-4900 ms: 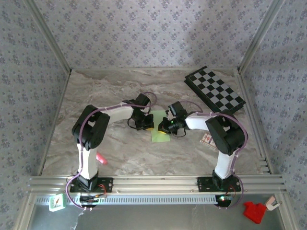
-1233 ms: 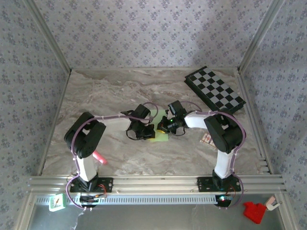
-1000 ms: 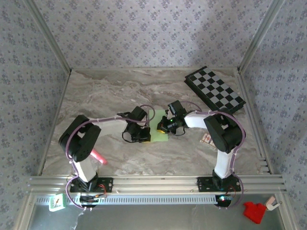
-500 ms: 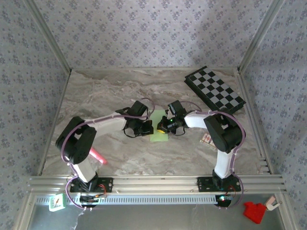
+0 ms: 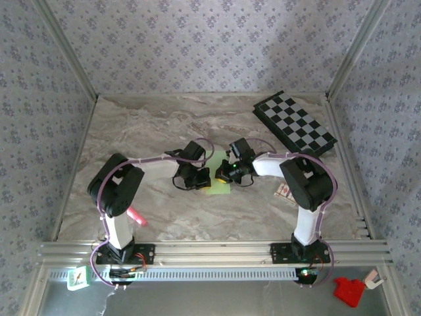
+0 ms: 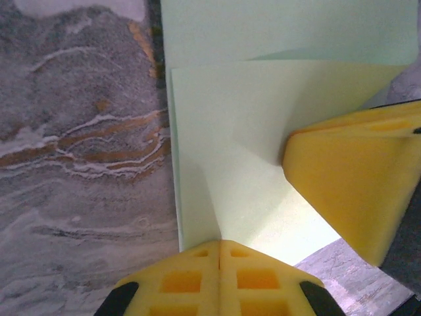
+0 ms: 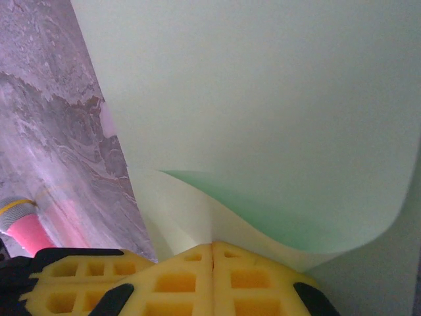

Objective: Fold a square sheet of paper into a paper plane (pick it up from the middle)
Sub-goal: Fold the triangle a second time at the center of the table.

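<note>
Square sheet of paper (image 5: 220, 187) is lying partly folded on the table (image 5: 145, 131), midway between the two arms and well apart from the chequered board (image 5: 296, 125) at the far right. The left arm is doing all the moving: over the last second its elbow has swung out to the left and come back. The left hand (image 5: 198, 178) drew off toward the near left in that time and is now sitting at the sheet's left edge again. The right arm is not shifting, and the right hand (image 5: 225, 174) is staying planted on the sheet's right side. Both hands are showing fingers pressed together with nothing between them, tips bearing down on the paper rather than pinching it. In the left wrist view an upper layer is lying folded over the lower one, and the right hand's yellow finger (image 6: 348, 191) is pinning it. In the right wrist view one flap edge is curling up, not yet flat. Reading: the left hand is probably stroking the fold to set a crease while the right anchors. An early fold is going in, with no pointed dart forming yet. Pink toy microphone is lying untouched near the left arm's base.
</note>
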Controlling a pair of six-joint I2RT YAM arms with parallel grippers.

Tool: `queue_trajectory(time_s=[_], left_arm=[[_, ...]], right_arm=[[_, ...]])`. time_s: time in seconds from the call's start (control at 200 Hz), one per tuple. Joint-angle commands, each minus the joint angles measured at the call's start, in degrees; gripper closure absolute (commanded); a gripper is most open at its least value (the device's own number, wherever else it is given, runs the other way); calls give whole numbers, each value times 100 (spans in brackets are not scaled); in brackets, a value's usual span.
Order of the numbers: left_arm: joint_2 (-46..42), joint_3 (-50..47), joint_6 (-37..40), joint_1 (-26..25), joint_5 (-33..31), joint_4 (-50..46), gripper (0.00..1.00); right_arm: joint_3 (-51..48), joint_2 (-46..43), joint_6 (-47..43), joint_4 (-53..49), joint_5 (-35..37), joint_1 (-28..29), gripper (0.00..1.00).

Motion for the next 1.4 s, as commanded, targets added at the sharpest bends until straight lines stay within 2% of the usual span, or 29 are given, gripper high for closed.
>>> queue_trajectory(time_s=[0.0,0.325,0.51,0.8,1.044,1.264,1.394], left_arm=[[196,-95,28,21,-239,-513,100],[232,-99,32,13,-275,-537,100],[206,-106,12,17,-309,-574,100],[321,-138,-21,13,-581,-1027,100],[477,-303,-48,26,-783,-1358,100],[489,-237,-36,25,-743,-1352,100],[468,-54,5,18,-622,-1308,100]], right_arm=[[34,-246,-462,-433,593,14,93],[-46,-279,-517,-311,418,451,93],[-116,-122,-424,-350,492,416,93],[-142,141,-570,-429,703,-1,93],[-146,154,-832,-331,673,-673,93],[78,148,-1105,-577,854,-1119,93],[173,-188,-1083,-710,888,-1227,93]])
